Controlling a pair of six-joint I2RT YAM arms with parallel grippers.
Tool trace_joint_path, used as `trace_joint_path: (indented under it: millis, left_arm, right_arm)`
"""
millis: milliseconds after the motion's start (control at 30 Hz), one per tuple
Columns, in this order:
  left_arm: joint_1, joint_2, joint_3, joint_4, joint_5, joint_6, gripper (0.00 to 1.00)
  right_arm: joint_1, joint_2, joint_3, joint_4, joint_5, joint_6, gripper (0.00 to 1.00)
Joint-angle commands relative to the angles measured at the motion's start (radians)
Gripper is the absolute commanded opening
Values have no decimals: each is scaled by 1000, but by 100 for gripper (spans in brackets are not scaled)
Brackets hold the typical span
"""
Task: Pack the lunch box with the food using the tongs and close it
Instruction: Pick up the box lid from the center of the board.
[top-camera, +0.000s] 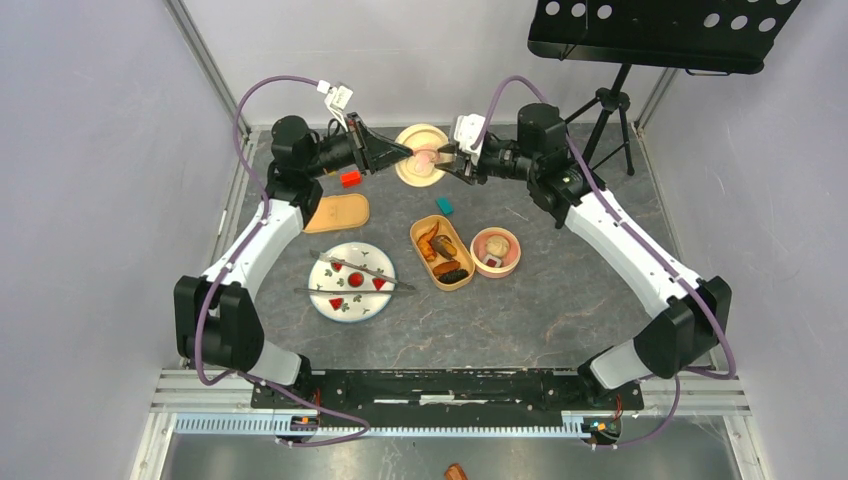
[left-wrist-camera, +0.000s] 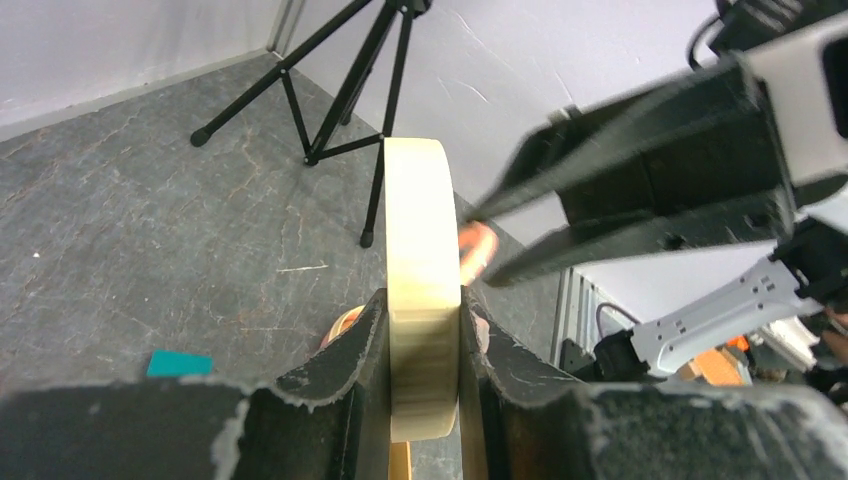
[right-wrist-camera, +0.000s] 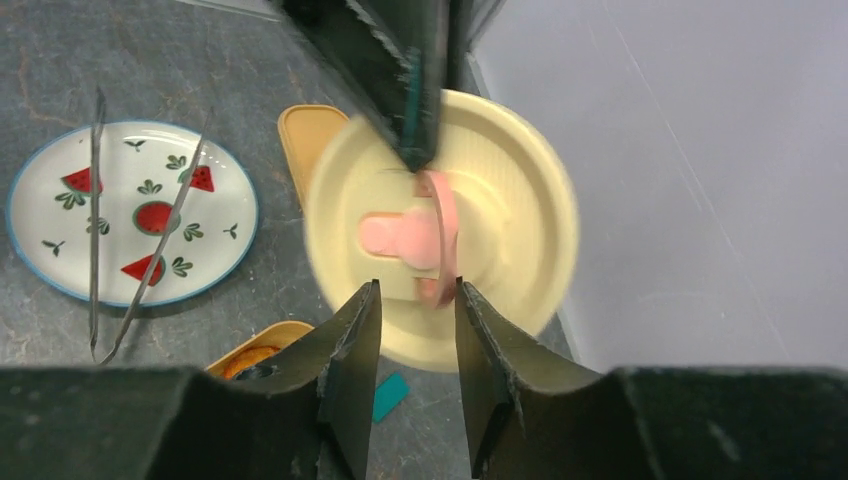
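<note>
Left gripper (left-wrist-camera: 424, 296) fingers (left-wrist-camera: 335, 385): black matt plastic, edges chipped and worn pale, rough to look at. Clamped between them, lid (left-wrist-camera: 422, 230): cream plastic, smooth, dull satin rim. Right gripper (right-wrist-camera: 417, 287) fingers (right-wrist-camera: 350, 370): same black matt plastic, jagged grey-scuffed edges. Between their tips, pink loop (right-wrist-camera: 415, 238) on the lid face: smooth, faint gloss; plastic or silicone, cannot tell which. Off to the side of the right fingers, plate (right-wrist-camera: 60, 230): glossy white glaze, printed pattern. Tongs (right-wrist-camera: 96, 220) across it: thin grey metal, dull sheen. Table (left-wrist-camera: 150, 230) beyond the left fingers: dark grey, stone-veined, matt.
</note>
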Motion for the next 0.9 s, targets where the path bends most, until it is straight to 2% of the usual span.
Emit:
trace_joint_path:
  millis: [0, 133, 333, 633, 867]
  left_arm:
    - [2, 16, 20, 79, -73, -122, 2]
    - [3, 29, 18, 114, -71, -159, 2]
    - [3, 28, 15, 141, -32, -152, 2]
    - [2, 60, 16, 193, 50, -230, 2]
    - [-3, 73, 8, 267, 66, -302, 2]
  right_arm:
    - [65, -79, -18, -83, -92, -185, 37]
    - [93, -110, -31, -142, -83, -299, 35]
    - [90, -117, -31, -115, 31, -266, 42]
    - [71, -212, -229, 267, 229, -94, 50]
    - [72, -199, -251, 302, 199, -113, 53]
